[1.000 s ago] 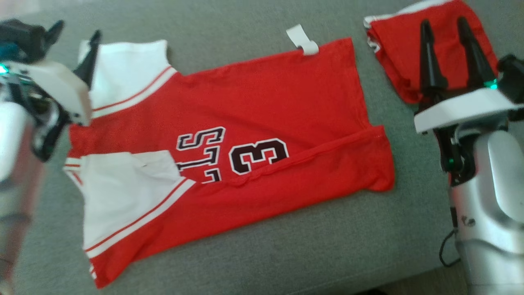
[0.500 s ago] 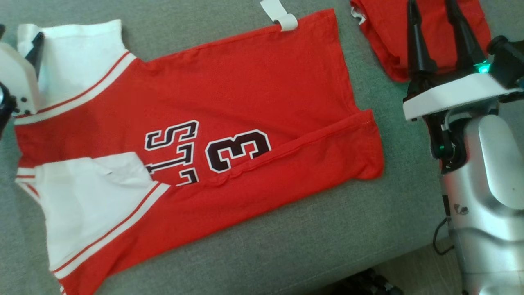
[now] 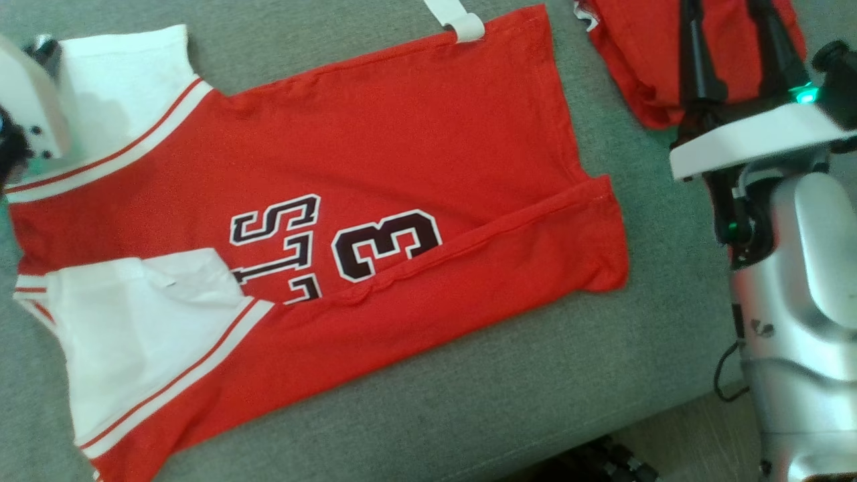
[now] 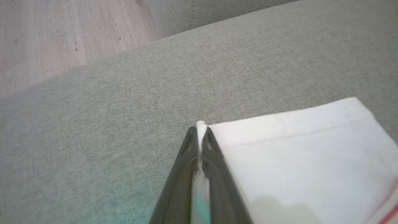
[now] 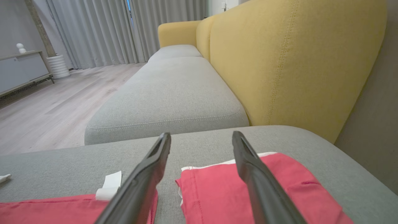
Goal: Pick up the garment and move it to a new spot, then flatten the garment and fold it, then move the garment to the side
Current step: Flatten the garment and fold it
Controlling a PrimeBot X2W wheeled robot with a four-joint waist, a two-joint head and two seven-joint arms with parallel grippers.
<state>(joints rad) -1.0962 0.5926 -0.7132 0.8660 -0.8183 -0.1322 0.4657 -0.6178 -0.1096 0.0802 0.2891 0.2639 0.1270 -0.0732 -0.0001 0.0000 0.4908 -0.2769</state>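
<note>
The garment [image 3: 375,154] is a red jersey with white sleeves and dark lettering. It lies spread flat on the grey sofa seat [image 3: 469,402], its lower edge folded over. My left gripper [image 4: 200,133] is shut on the outer corner of the upper white sleeve [image 4: 295,155], with white cloth pinched between the fingertips. In the head view its white housing [image 3: 27,100] sits at the far left over that sleeve. My right gripper [image 3: 733,27] hovers open at the upper right, above a second folded red garment [image 3: 636,53]; in the right wrist view the gripper [image 5: 201,137] has nothing between its fingers.
A white tag [image 3: 455,20] sticks out at the jersey's far edge. The yellow backrest [image 5: 279,62] rises behind the seat, and another grey cushion [image 5: 168,93] stretches beyond. Wooden floor [image 4: 62,37] lies past the seat's edge. The front edge [image 3: 669,415] of the seat runs at the lower right.
The head camera has shifted, so the whole scene slid left and up. My left gripper has gone from open to shut on the white sleeve corner. The right gripper stays open.
</note>
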